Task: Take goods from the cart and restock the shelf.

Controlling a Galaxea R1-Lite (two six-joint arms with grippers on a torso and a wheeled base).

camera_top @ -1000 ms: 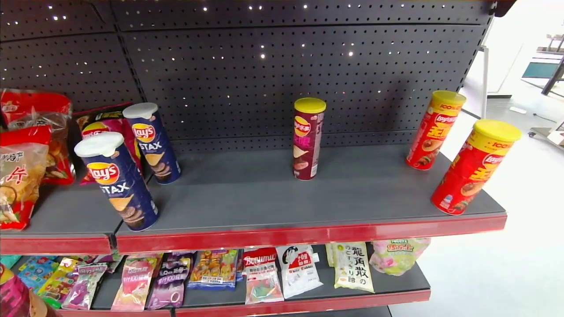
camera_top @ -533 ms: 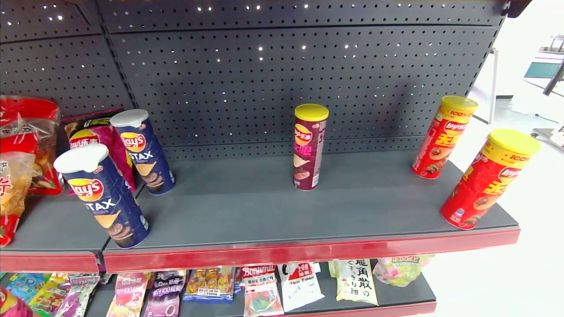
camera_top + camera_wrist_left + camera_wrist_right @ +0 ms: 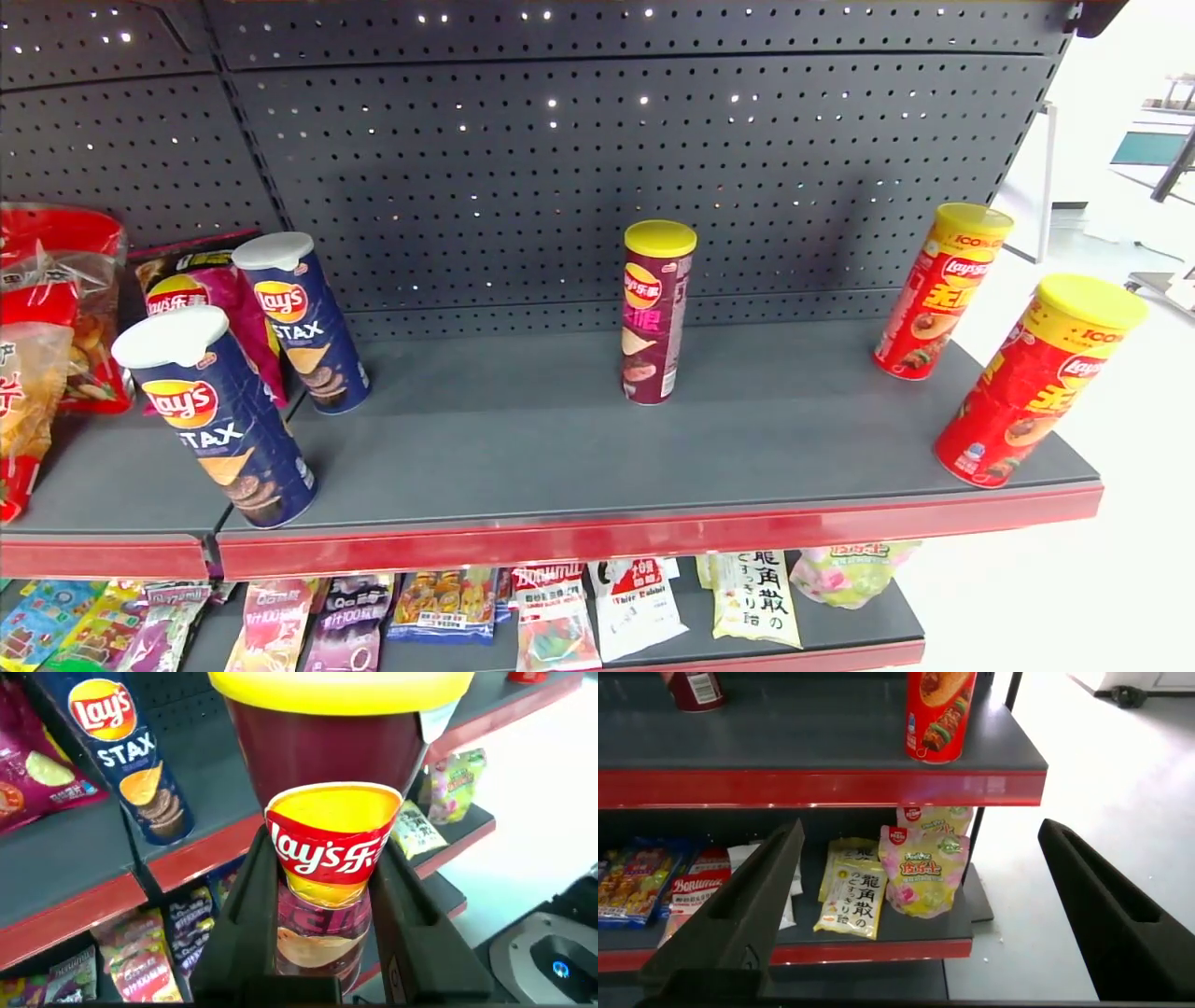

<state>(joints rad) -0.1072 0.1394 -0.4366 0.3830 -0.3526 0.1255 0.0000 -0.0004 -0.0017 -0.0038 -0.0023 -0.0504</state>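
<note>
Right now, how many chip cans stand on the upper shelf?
5: front blue can and rear blue can at the left, maroon can in the middle, rear red can and front red can at the right. The bags far left may hide more.

Setting: shop aisle. Dark gondola shelf point(image 3: 560, 439) with red front edge and perforated back panel point(image 3: 597, 177). Upright crisp tubes point(image 3: 656, 313) spaced along it. Packaged snack bags point(image 3: 556, 607) in a row on the tier below.
</note>
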